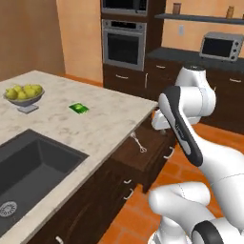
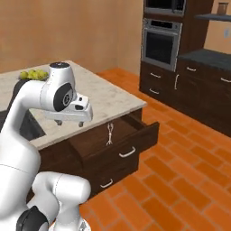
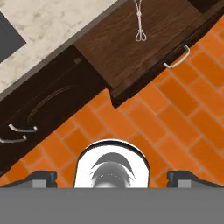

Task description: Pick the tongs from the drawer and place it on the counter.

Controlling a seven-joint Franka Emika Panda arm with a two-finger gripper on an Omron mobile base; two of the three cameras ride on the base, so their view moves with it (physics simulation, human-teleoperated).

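tongs (image 2: 109, 134) lie in the open drawer (image 2: 97, 143) under the counter (image 1: 102, 119) edge (loops probably outward); gripper (image 2: 68, 122) above, apart.

Tongs (image 3: 139, 22) flat in open drawer (image 3: 131, 52) beside counter (image 3: 52, 26).

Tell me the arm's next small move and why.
Probably swing the gripper sideways over the open drawer, then lower it. The tongs lie untouched on the drawer floor, and the gripper hangs beside the drawer, above the brick floor.
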